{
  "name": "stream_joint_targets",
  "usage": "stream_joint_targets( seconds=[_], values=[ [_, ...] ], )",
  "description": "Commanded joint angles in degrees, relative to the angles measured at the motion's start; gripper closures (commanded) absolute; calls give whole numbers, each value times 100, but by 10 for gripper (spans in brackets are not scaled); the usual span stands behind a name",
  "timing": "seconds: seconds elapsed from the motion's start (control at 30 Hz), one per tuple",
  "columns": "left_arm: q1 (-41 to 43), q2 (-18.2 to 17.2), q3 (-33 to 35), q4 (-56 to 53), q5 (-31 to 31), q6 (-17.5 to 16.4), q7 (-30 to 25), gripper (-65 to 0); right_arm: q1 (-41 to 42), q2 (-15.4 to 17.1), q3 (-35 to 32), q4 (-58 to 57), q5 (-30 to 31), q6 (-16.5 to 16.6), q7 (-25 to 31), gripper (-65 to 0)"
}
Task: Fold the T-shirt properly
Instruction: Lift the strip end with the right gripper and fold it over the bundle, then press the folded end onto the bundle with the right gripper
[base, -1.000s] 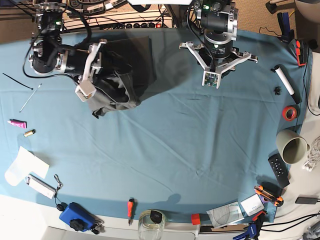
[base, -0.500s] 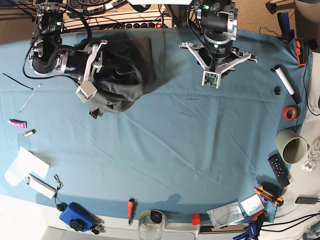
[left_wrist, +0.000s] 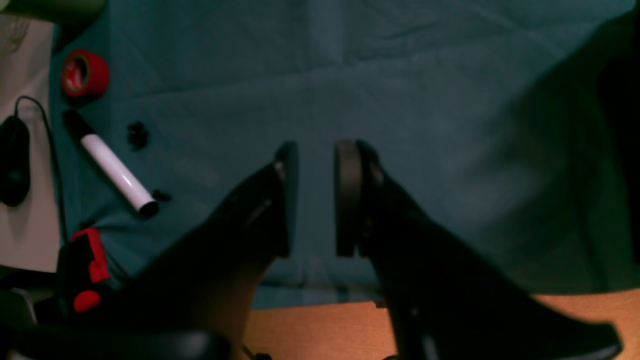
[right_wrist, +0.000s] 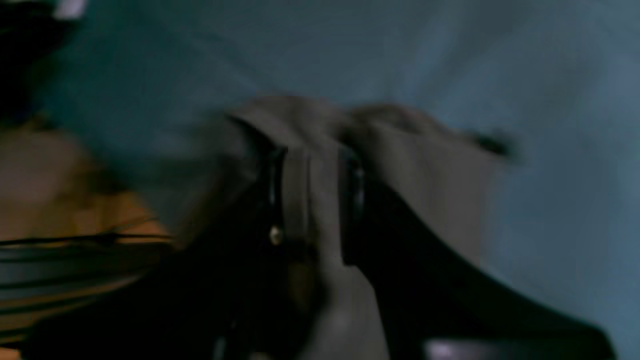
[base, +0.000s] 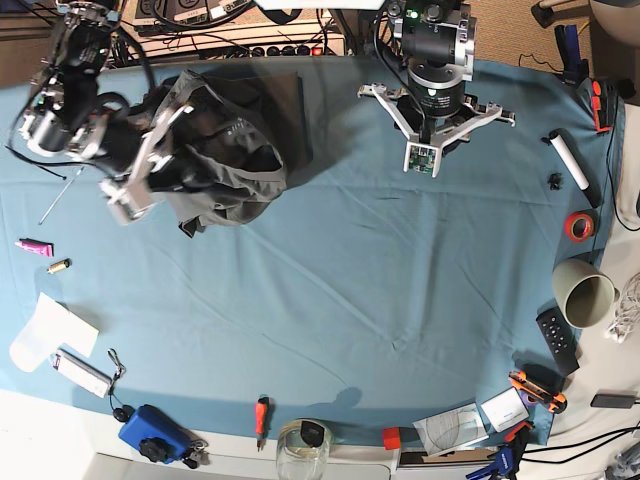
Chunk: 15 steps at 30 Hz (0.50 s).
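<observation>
The dark olive-grey T-shirt (base: 245, 150) lies bunched and crumpled at the back left of the blue-teal table cloth (base: 380, 300). My right gripper (base: 185, 150) is slightly open and empty above it. In the blurred right wrist view the fabric (right_wrist: 425, 165) lies below the fingers of that gripper (right_wrist: 312, 150). My left arm (base: 432, 95) hangs over the back middle of the table, away from the shirt. The left gripper (left_wrist: 315, 150) is empty, its pads only a thin slit apart above bare cloth.
A white marker (base: 570, 160), red tape (base: 578, 226), a cup (base: 585, 292) and a remote (base: 556, 340) are at the right edge. A screwdriver (base: 261, 412), a jar (base: 300, 445) and a blue device (base: 150, 432) line the front. Paper (base: 50, 330) lies front left.
My right arm has swung out to my right, without the shirt. The shirt bunch has shifted and opened a little. The left arm has not moved.
</observation>
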Motion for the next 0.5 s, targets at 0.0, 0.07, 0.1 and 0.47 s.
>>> stream_joint_targets(
  seconds=[0.0,0.07,0.1,0.47],
  values=[
    [7,35,17,107,46,39,-118,-120,13,87,160,72,149,6,129,-102],
    [7,35,17,107,46,37,-118,-120,-66,118,304,72,122,6,59,-102],
    [7,35,17,107,46,37,-118,-120,-136,149,306,68,66,6,-13,-102],
    [4,33,17,107,48,37,-122,-120,-903,173,297,-28,-466,-254,-25,-102]
  ],
)
